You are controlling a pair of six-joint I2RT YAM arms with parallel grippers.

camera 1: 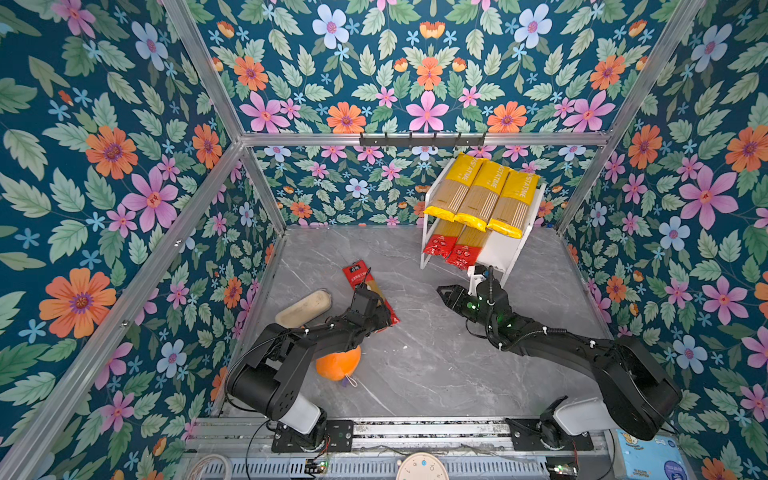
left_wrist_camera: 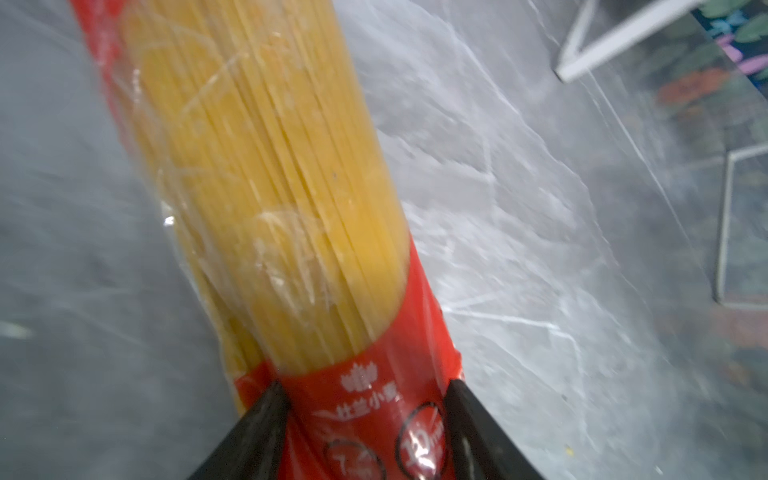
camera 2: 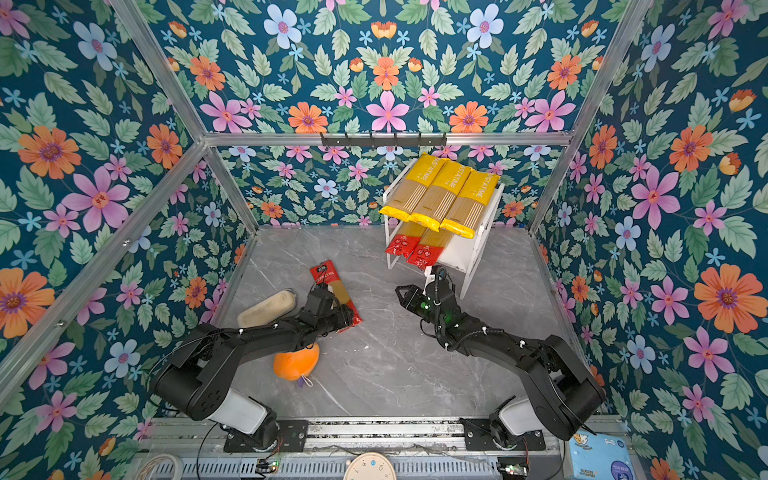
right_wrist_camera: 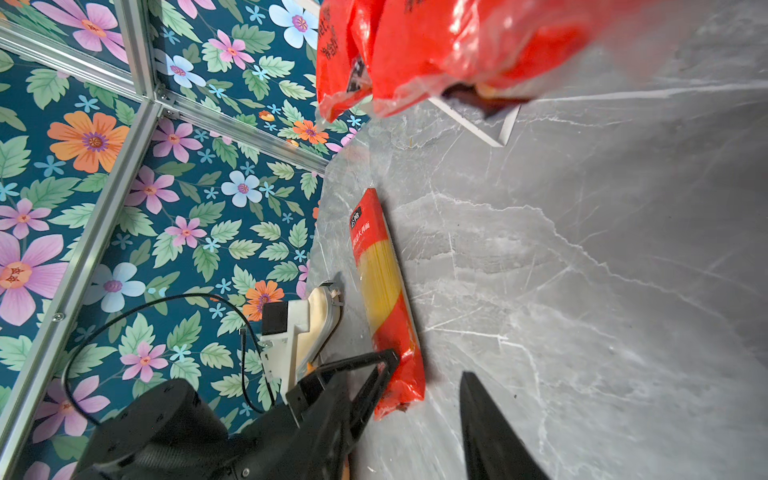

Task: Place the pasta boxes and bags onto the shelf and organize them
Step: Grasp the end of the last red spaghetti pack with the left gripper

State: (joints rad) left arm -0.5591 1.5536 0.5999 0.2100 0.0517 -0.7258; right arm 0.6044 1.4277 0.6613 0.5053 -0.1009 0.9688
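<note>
The white shelf [camera 1: 498,249] [camera 2: 461,249] stands at the back right. Three yellow pasta packs [camera 1: 482,195] [camera 2: 442,195] lie side by side on its top board. Two red-ended packs [camera 1: 453,245] [camera 2: 415,247] lie on the left of its lower board, their ends sticking out [right_wrist_camera: 415,54]. A third red-ended pack [camera 1: 361,276] [camera 2: 328,274] [left_wrist_camera: 270,166] [right_wrist_camera: 382,282] lies on the grey table. My left gripper [camera 1: 384,318] [camera 2: 349,318] [left_wrist_camera: 365,384] is shut on its near red end. My right gripper [camera 1: 444,293] [camera 2: 401,291] [right_wrist_camera: 405,386] hovers open and empty in front of the shelf.
A beige oblong object [camera 1: 303,307] lies left of the held pack. An orange plush toy [camera 1: 338,363] sits under my left arm. A black hook rail [camera 1: 422,139] hangs on the back wall. A blue packet [camera 1: 648,457] rests at the front right.
</note>
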